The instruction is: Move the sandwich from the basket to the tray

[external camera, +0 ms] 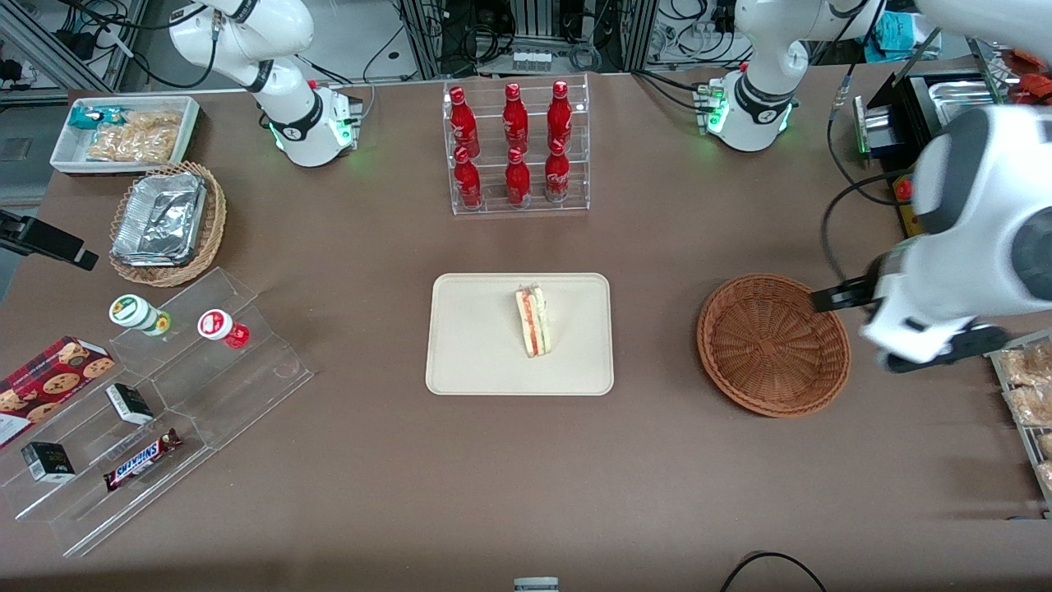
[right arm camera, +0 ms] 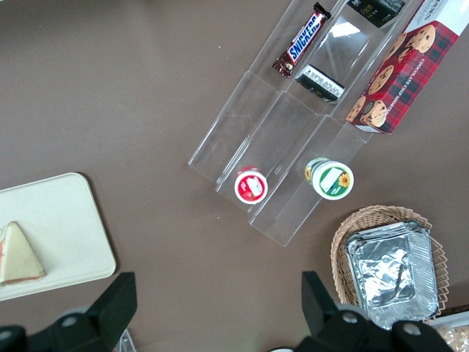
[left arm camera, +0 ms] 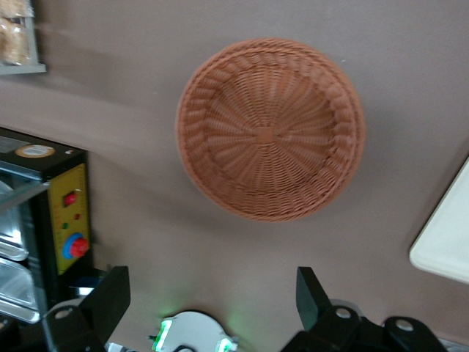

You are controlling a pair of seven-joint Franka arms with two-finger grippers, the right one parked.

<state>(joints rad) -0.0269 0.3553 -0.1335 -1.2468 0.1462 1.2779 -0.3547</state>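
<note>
The sandwich (external camera: 534,321) lies on the cream tray (external camera: 468,345) in the middle of the table, its red and green filling showing along the cut edge. It also shows in the right wrist view (right arm camera: 18,257) on the tray (right arm camera: 66,220). The reddish-brown wicker basket (external camera: 772,345) stands empty beside the tray, toward the working arm's end. My left gripper (external camera: 871,321) hangs raised above the table at the basket's edge, open and holding nothing. In the left wrist view the gripper (left arm camera: 212,287) is apart from the empty basket (left arm camera: 270,130), and a corner of the tray (left arm camera: 447,249) shows.
A clear rack of red bottles (external camera: 516,148) stands farther from the front camera than the tray. A black box with a red button (left arm camera: 69,220) and bagged pastries (external camera: 1027,386) sit by the working arm. A clear snack stand (external camera: 156,403), foil containers (external camera: 160,218) and a white bin (external camera: 123,131) lie toward the parked arm's end.
</note>
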